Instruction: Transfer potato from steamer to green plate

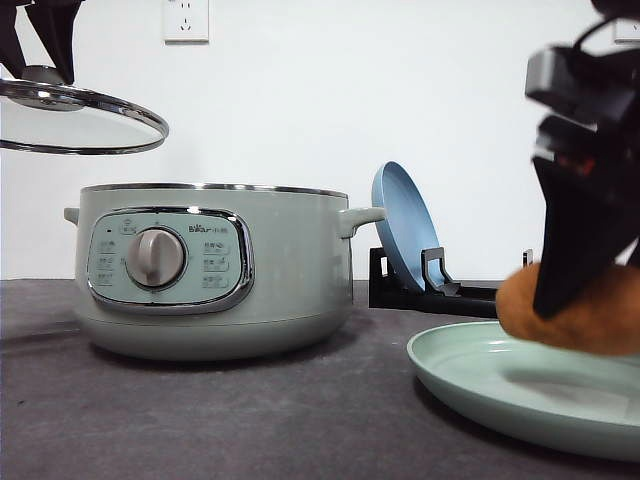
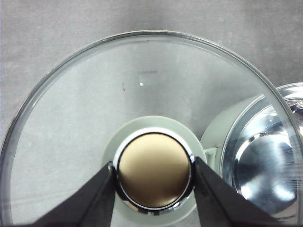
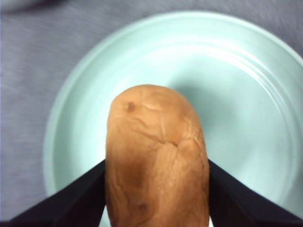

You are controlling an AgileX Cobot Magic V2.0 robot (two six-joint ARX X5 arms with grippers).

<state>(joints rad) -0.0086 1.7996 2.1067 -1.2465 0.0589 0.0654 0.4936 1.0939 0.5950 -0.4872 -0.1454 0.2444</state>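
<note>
The orange-brown potato (image 1: pixel 585 312) hangs just above the pale green plate (image 1: pixel 480 375) at the front right, with my right gripper (image 1: pixel 575 300) shut on it. In the right wrist view the potato (image 3: pixel 156 161) sits between the dark fingers (image 3: pixel 71 198), over the green plate (image 3: pixel 236 94). The sage-green steamer (image 1: pixel 215 270) stands open at centre left. My left gripper (image 1: pixel 45 60) holds the glass lid (image 1: pixel 80 115) by its knob, up and to the left of the pot. In the left wrist view my left gripper (image 2: pixel 154 172) is clamped on the gold knob (image 2: pixel 154 171) of the glass lid (image 2: pixel 71 118), with the steamer's shiny inside (image 2: pixel 265 165) beside it.
A blue plate (image 1: pixel 403 225) leans upright in a black rack (image 1: pixel 430 285) behind the green plate, right of the steamer's handle. The tabletop is dark grey, with a white wall behind.
</note>
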